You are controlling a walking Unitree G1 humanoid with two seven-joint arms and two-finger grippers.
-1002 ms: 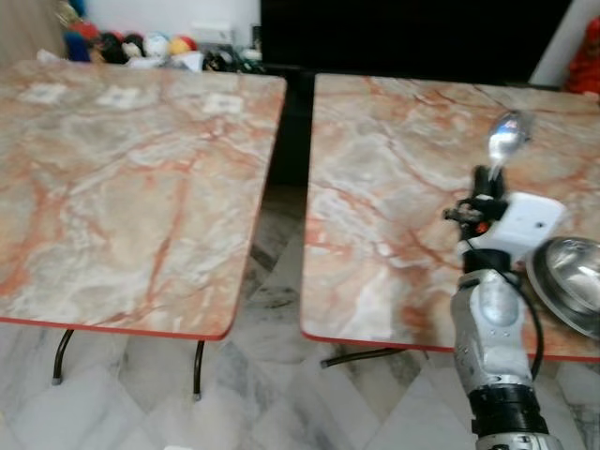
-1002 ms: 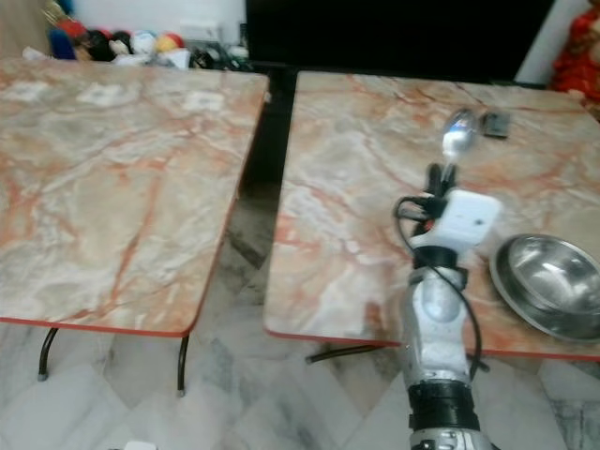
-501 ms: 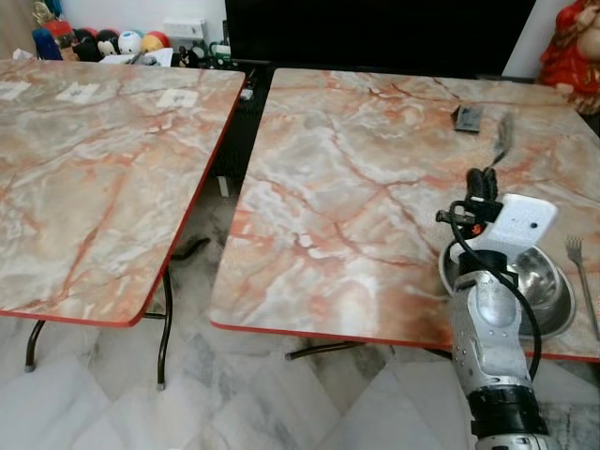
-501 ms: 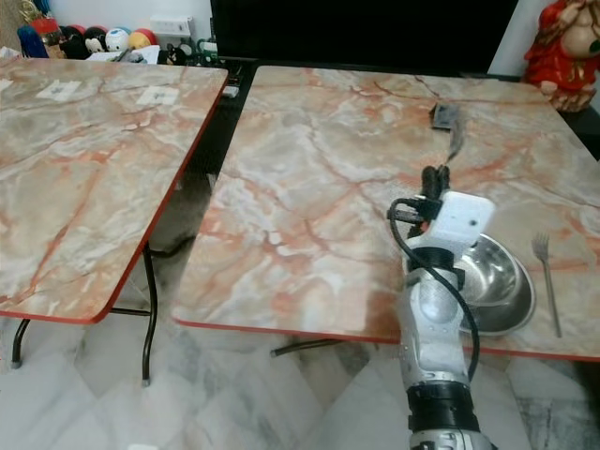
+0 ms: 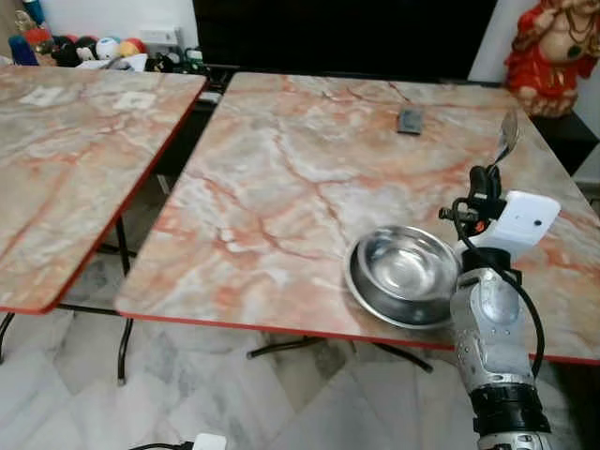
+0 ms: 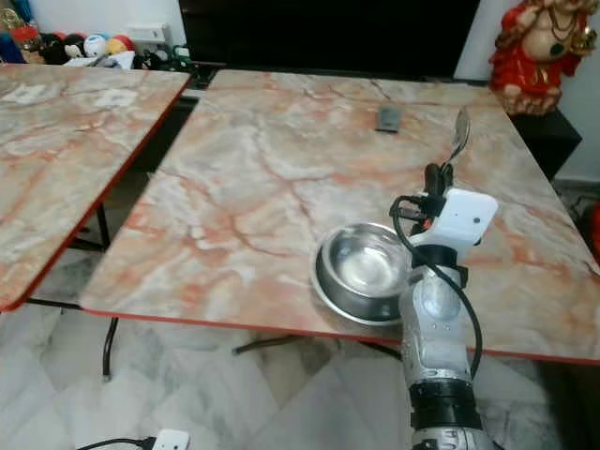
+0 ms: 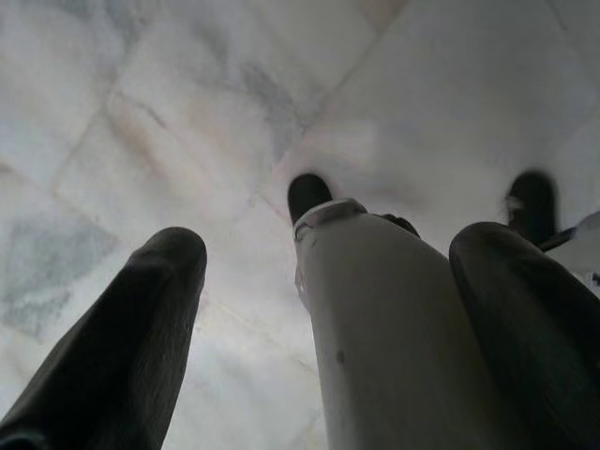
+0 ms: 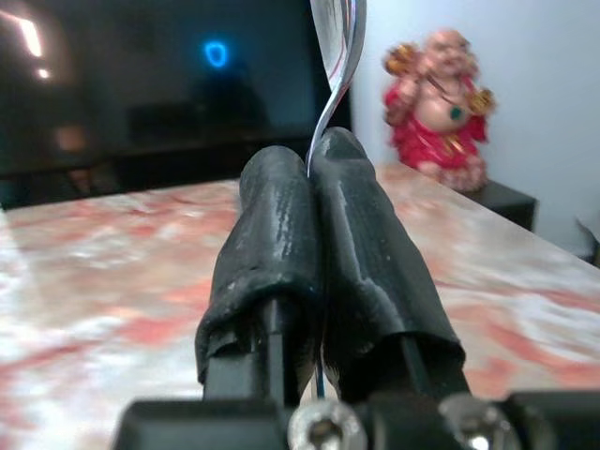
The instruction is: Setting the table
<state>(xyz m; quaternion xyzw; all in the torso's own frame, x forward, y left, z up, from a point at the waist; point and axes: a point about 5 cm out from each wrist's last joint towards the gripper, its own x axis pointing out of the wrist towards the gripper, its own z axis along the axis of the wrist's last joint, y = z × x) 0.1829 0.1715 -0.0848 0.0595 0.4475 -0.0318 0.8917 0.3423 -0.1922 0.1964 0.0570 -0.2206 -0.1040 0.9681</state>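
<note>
Two marble-patterned benches with red edges stand side by side on a pale marble floor [image 5: 309, 412], with a narrow gap between them. Left of the steel bowl [image 5: 405, 275], the first bench [image 5: 66, 159] carries a few small white papers [image 5: 42, 95] near its far side, and behind it some colourful toys [image 5: 89, 49] lie against the wall. The second bench [image 5: 281, 178] carries the steel bowl close to its near edge, and a small dark flat object [image 5: 410, 121] lies far behind the bowl, near the far edge. Low down, the left hand [image 7: 328, 309] hangs over the floor with its two black fingers [image 7: 122, 347] apart, and nothing is between them. Just right of the bowl, the right hand [image 5: 485, 184] is raised above the bench, and its fingers [image 8: 281, 253] are pressed together on the handle of a spoon [image 5: 507, 135]. The spoon stands almost upright, with its round end on top, above and behind the right rim of the bowl. Further right and behind the bowl, a red and gold figurine [image 5: 553, 52] sits on a dark stand beside the bench.
</note>
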